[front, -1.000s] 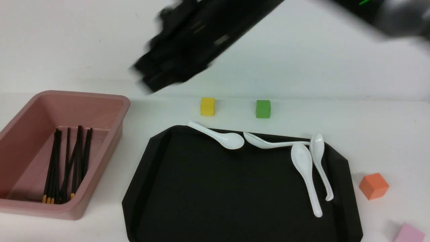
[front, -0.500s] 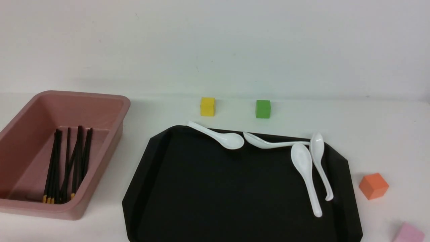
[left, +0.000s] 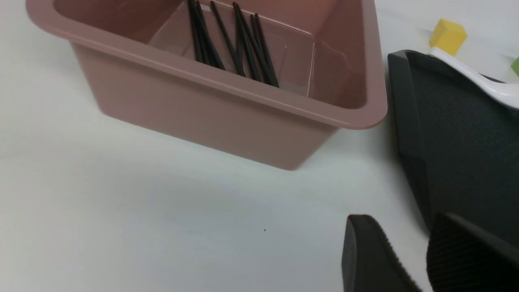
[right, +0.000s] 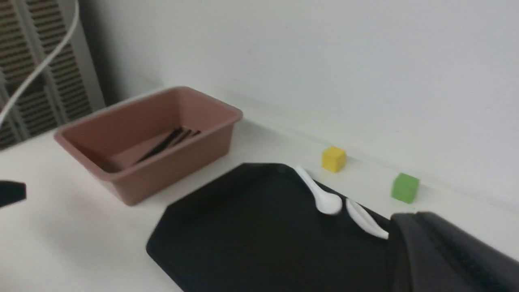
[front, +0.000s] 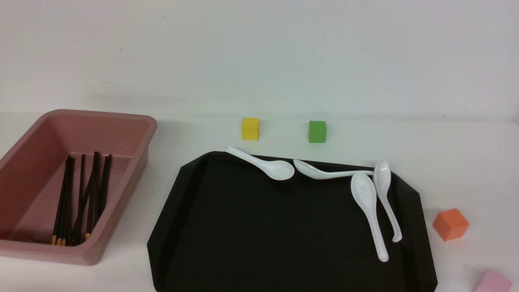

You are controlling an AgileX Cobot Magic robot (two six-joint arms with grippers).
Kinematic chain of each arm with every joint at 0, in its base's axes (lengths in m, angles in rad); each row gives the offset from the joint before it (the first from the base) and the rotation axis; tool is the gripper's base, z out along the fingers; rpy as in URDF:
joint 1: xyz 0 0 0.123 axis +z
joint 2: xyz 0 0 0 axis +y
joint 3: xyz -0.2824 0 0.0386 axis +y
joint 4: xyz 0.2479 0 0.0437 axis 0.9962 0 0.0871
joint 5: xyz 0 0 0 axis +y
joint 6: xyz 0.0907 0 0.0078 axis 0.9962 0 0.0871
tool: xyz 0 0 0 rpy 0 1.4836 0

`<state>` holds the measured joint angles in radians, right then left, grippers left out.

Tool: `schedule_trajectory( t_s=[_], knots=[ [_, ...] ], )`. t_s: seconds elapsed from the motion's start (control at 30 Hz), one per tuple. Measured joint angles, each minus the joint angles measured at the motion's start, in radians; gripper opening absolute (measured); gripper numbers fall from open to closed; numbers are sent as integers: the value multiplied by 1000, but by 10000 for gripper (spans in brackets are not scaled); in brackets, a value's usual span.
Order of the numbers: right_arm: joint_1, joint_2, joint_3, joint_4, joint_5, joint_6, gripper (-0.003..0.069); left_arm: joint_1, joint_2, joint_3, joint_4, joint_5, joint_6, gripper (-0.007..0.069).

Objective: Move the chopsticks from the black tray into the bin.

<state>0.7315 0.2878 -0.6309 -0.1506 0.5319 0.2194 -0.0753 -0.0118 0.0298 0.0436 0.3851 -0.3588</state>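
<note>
Several black chopsticks [front: 81, 194] with yellow ends lie inside the dusty-pink bin [front: 121, 117] at the left. The black tray [front: 263, 235] lies to its right and carries no chopsticks that I can see. Neither arm shows in the front view. In the left wrist view my left gripper [left: 403, 221] hovers open and empty over the table beside the tray [left: 466, 142], near the bin [left: 227, 117] and its chopsticks [left: 235, 44]. In the right wrist view my right gripper [right: 405, 219] is shut and empty, high above the tray [right: 251, 235], far from the bin [right: 162, 170].
Several white spoons [front: 263, 164] lie along the tray's far and right sides. A yellow cube [front: 250, 128] and a green cube [front: 317, 131] stand behind the tray. An orange cube [front: 451, 224] and a pink cube [front: 492, 281] sit to its right.
A blurred black arm crossed the top of the front view a second ago and has since left it. The chopsticks, spoons and cubes have not moved.
</note>
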Motion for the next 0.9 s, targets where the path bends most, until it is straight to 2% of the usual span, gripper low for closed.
schedule_trajectory(
  t_s=[0.07,0.2,0.9],
  knots=[
    [0,-1,54,0,-89,10,12,0,0,0,0,0,0,238],
    [0,-1,99,-3,-161,13,15,0,0,0,0,0,0,238],
    [0,-2,116,-3,-156,14,41,0,0,0,0,0,0,239]
  ],
)
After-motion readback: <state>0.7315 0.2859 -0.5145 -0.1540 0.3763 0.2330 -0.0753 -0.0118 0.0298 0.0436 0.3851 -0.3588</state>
